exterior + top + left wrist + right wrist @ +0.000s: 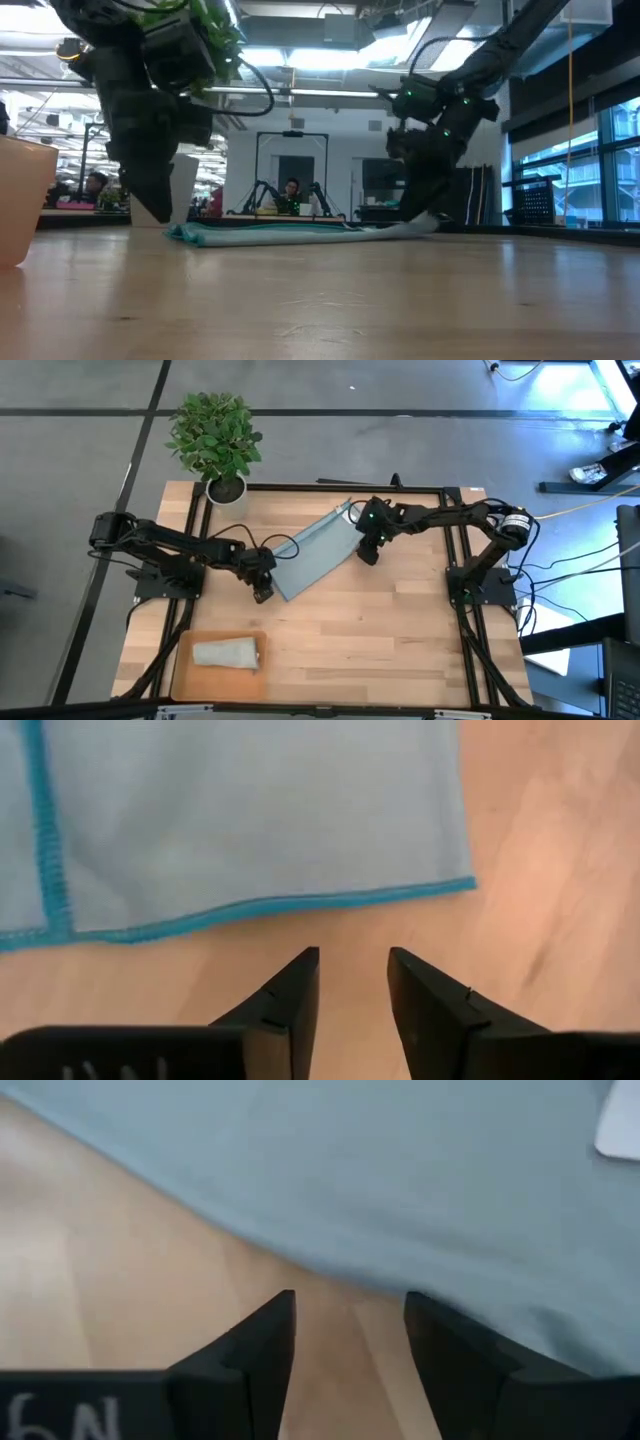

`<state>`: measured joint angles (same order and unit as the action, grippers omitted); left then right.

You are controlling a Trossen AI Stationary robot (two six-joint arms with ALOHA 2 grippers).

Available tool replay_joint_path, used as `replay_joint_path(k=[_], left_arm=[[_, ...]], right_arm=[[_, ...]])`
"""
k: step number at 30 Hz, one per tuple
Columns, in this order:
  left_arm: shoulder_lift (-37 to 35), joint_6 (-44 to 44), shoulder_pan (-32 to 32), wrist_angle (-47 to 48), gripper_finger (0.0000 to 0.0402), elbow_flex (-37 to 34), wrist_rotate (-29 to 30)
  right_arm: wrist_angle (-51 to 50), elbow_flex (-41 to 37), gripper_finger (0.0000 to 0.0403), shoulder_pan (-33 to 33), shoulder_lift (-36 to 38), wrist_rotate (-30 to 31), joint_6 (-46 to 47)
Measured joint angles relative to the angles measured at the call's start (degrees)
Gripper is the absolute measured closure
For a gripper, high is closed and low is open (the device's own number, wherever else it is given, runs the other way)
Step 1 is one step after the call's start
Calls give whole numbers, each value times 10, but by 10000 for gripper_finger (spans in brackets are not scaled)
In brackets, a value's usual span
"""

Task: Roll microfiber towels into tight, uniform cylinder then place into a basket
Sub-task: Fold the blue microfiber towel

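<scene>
High view: one pale grey-green rolled towel (226,653) already lies in the shallow orange-tan basket (184,678) at the near left corner. The light blue microfiber towel with teal stitching (315,552) lies flat mid-worktop, not yet rolled. The left gripper (262,592) and right gripper (367,554) sit at opposite edges, jaws partly open, holding nothing. The wooden plank worktop (400,640) also carries a potted plant (216,438); behind is a bright lab with people seated.

You see a leafy green plant (214,432) in a small white round pot (226,489) at the far left corner of the light wooden slatted table (380,630). Beyond the table, a seated person (291,194) faces you.
</scene>
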<state>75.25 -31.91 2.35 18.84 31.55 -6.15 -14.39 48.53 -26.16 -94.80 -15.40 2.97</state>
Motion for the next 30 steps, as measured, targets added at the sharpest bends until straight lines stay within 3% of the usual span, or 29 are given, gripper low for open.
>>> replay_joint_path(k=[4, 7, 13, 20, 30], left_arm=[[-24, 5, 10, 47, 290, 8, 20], [-34, 6, 34, 71, 290, 9, 79], [-17, 47, 77, 44, 290, 7, 149], [35, 55, 109, -3, 290, -11, 125], [50, 22, 75, -40, 290, -10, 79]], right_arm=[[-22, 18, 212, 9, 1, -49, 9], [-31, 18, 212, 17, 1, -89, -19], [-38, 18, 212, 23, 1, -38, -75], [-32, 18, 212, -1, -21, -15, -108], [-26, 18, 212, -23, -52, 25, -110]])
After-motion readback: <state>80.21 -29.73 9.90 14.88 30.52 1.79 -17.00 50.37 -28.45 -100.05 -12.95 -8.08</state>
